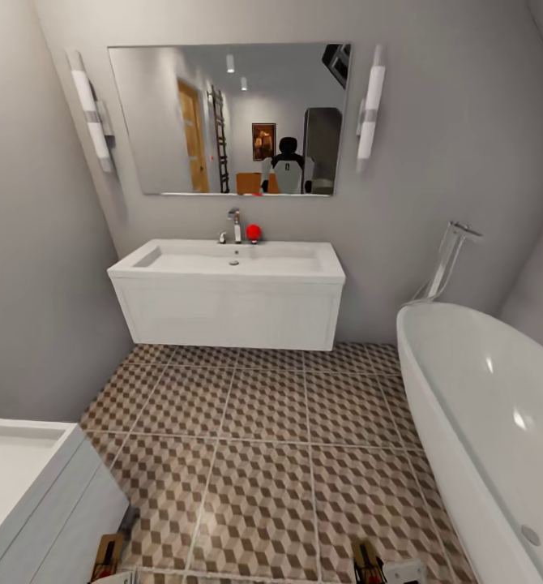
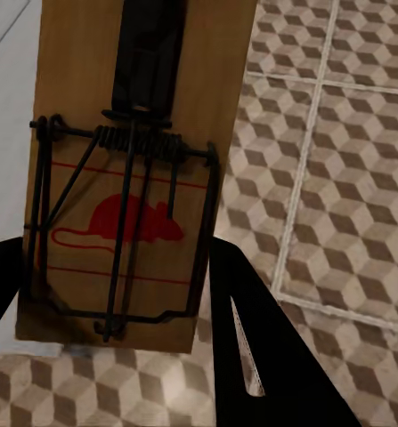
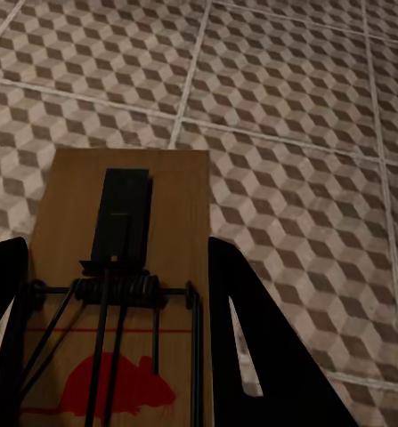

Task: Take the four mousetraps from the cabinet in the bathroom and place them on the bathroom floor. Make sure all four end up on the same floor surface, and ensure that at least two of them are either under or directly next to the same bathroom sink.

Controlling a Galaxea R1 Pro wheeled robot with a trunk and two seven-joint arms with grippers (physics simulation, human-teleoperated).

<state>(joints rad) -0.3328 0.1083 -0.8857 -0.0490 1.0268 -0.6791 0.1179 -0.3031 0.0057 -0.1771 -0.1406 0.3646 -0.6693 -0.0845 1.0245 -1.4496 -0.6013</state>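
The left claw [image 2: 118, 302] pinched 1 flat brown wooden mousetrap [image 2: 136, 160]; the right claw [image 3: 118, 338] pinched another [image 3: 127, 267], both above the cube-patterned tiled floor [image 1: 255, 454] facing the white box-shaped sink [image 1: 227, 292].

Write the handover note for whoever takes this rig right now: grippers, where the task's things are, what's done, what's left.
Left gripper: shut on a mousetrap, held above the bathroom floor.
Right gripper: shut on a second mousetrap, also over the tiles.
Bathroom sink is straight ahead on the wall; bathtub is to the right.
Done: two traps in hand, robot facing the sink.
Left: set both on the tiles under or right beside the sink. No other traps are seen on the visible floor.
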